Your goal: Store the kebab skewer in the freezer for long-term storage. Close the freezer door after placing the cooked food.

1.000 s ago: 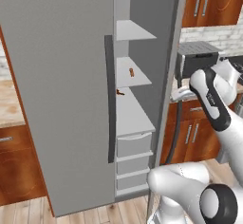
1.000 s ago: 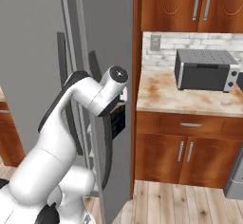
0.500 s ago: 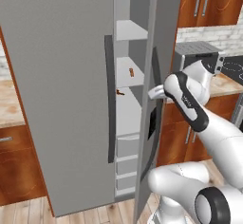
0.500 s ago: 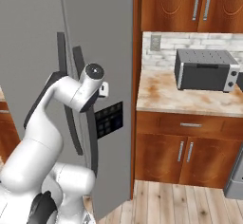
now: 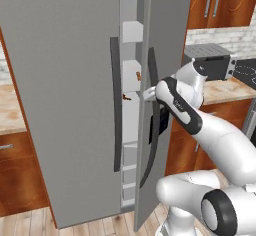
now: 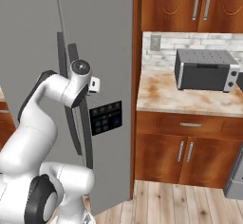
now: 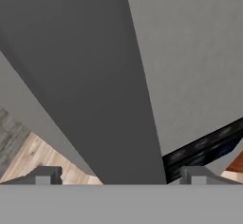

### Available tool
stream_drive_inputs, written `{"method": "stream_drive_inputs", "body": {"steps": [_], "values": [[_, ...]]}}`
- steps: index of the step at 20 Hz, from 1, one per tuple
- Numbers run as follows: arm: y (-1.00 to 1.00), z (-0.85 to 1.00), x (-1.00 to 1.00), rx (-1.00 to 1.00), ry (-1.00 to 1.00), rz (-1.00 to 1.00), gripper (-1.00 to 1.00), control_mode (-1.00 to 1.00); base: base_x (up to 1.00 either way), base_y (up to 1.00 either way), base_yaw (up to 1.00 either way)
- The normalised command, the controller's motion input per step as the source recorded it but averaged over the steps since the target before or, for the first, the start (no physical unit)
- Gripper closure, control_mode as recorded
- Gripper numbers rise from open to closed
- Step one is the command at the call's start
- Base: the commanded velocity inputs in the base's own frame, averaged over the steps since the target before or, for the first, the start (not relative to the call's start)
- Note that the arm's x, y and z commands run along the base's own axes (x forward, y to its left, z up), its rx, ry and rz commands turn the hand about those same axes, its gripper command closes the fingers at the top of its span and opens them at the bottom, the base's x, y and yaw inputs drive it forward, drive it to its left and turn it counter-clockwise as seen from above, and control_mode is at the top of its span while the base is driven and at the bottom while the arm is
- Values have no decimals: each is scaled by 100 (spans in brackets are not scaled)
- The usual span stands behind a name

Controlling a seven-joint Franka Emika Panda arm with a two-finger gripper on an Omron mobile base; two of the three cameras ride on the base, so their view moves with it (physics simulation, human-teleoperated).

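Observation:
The freezer door (image 5: 167, 45) stands almost shut, with only a narrow gap left to the freezer (image 5: 131, 82) and its pale shelves. Through that gap the kebab skewer (image 5: 126, 97) lies toward the back of a middle shelf. My gripper (image 5: 148, 94) is pressed against the door's outer face at its left edge, just above the dark dispenser panel (image 6: 106, 117). In the hand view the gripper (image 7: 118, 176) is open, its fingertips (image 7: 43, 175) wide apart, with the door's long dark handle (image 7: 102, 85) running between them. Nothing is held.
The wider plain fridge door (image 5: 60, 95) is shut on the left. Another small reddish item (image 5: 138, 75) sits one shelf higher. A grey toaster oven (image 6: 205, 70) stands on the counter (image 6: 161, 95) to the right, with wooden cabinets (image 6: 182, 154) below and above.
The freezer door has swung from wide open to nearly shut, and my arm has moved left with it, the hand staying against the door. The skewer has not moved.

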Motion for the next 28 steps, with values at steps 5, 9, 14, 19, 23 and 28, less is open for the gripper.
{"method": "stream_drive_inputs", "body": {"steps": [5, 9, 14, 19, 23, 28], "values": [[-6, 40, -8, -1, 0, -1, -100, -100, 0, 0, 0], [-16, 3, 0, 0, 4, 0, -100, -100, 0, 0, 0], [-3, -2, 10, 0, 3, 0, -100, -100, 0, 0, 0], [0, -7, 27, 0, 0, 0, -100, -100, 0, 0, 0], [0, -13, 27, 0, 0, 0, -100, -100, 0, 0, 0], [2, -10, 32, 0, 0, 0, -100, -100, 0, 0, 0]]}}
